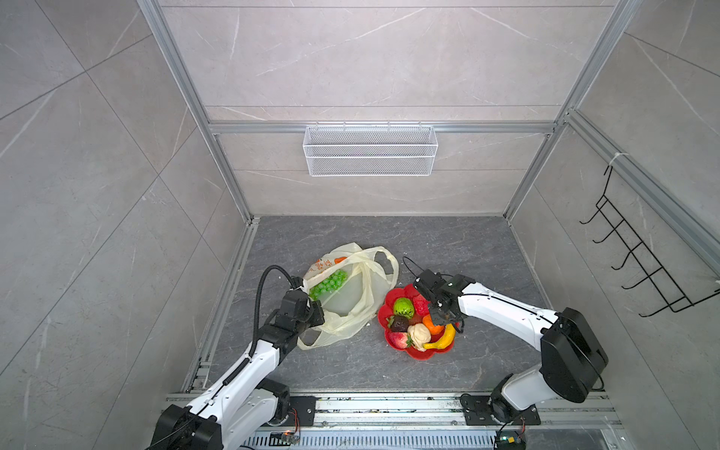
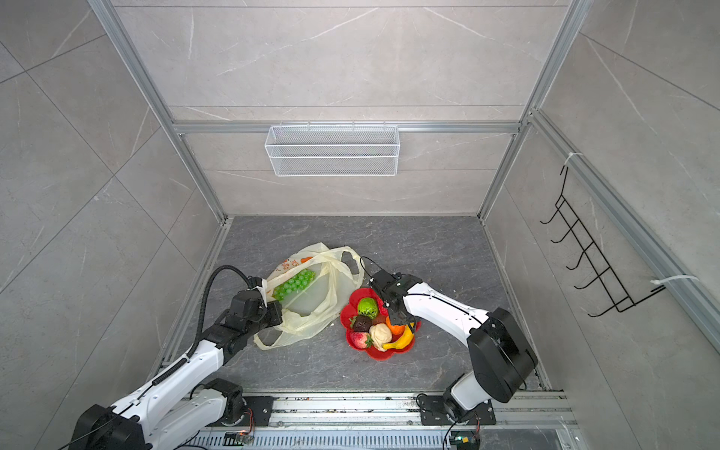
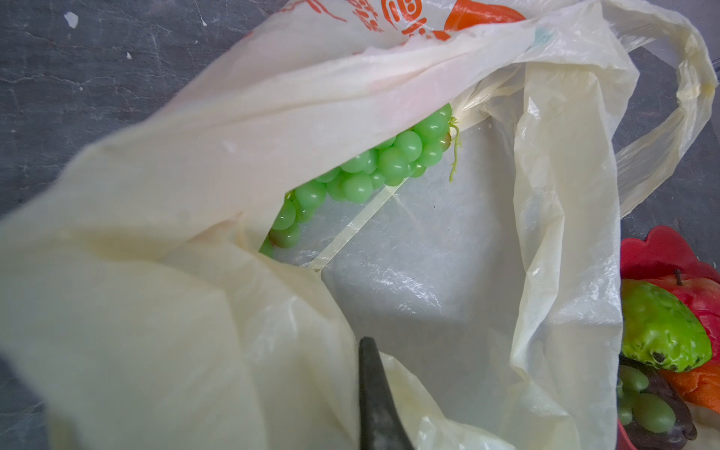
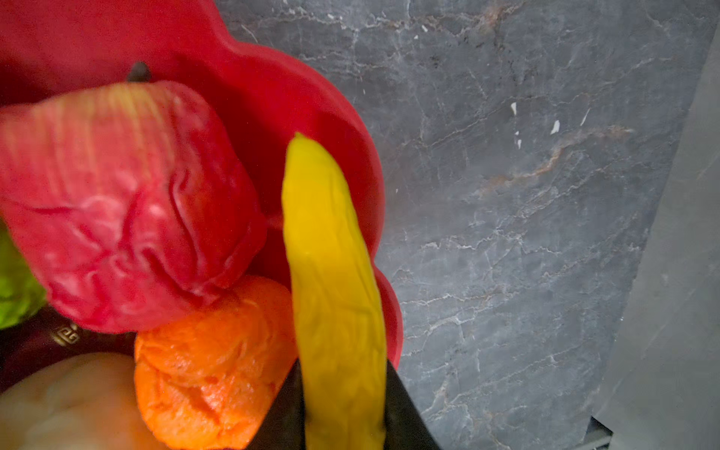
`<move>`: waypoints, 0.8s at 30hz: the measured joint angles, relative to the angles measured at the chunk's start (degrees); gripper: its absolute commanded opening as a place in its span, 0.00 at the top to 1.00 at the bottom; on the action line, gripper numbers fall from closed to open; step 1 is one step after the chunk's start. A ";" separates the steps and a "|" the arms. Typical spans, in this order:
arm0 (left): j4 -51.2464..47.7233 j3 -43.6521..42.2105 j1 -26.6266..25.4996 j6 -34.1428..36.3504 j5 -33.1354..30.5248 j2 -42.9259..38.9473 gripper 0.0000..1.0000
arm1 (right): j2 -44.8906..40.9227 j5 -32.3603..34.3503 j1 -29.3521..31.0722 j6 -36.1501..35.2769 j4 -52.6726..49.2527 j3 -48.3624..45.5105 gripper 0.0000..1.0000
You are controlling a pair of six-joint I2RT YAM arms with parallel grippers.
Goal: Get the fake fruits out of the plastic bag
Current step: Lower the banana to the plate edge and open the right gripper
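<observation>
**Both pincers clamped: bag and banana**

The left gripper (image 1: 316,316) is closed tight on the mouth edge of the thin pale-yellow plastic bag (image 1: 362,296), which lies mid-bench with the green grape bunch (image 1: 329,283) inside. The right gripper (image 1: 442,320) pinches one end of the yellow plastic banana (image 4: 331,253) at the near-right rim of the red flower-shaped plate (image 4: 272,97).

The 2 arms have glossy white link shells and black joint housings. The left arm (image 1: 241,374) carries a black ribbed hose (image 1: 260,296) that runs along its forearm and arcs to the wrist. The right arm (image 1: 506,313) has a large, boxy black joint housing (image 1: 572,356) and a thin black wire (image 1: 408,265) curving at its wrist. Each stands on a black base plate (image 1: 502,415) dotted with small screws, with thin red and black leads (image 1: 295,420) beside it. The fingers (image 3: 374,397) are dark grey, smooth and tapered.
</observation>
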 measured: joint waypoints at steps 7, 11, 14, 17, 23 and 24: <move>0.00 0.00 0.00 0.00 -0.02 0.00 1.00 | 0.85 0.00 0.00 0.00 1.29 -0.55 0.68; 0.00 0.00 0.00 0.00 -0.02 0.02 1.00 | 1.20 0.22 0.00 0.22 1.49 -0.55 0.64; 0.02 0.00 0.00 0.00 -0.02 0.04 1.00 | 1.70 0.24 0.00 0.24 1.49 -0.55 0.62; 0.02 0.00 0.00 0.00 -0.02 0.07 1.00 | 1.77 0.39 0.00 0.24 1.49 -0.55 0.61; 0.00 0.00 0.00 0.00 -0.02 0.20 1.00 | 1.62 0.35 0.00 0.26 1.07 -0.52 0.62; 0.02 0.00 0.00 0.00 -0.04 0.20 1.00 | 1.46 0.28 0.00 0.39 0.81 -0.50 0.64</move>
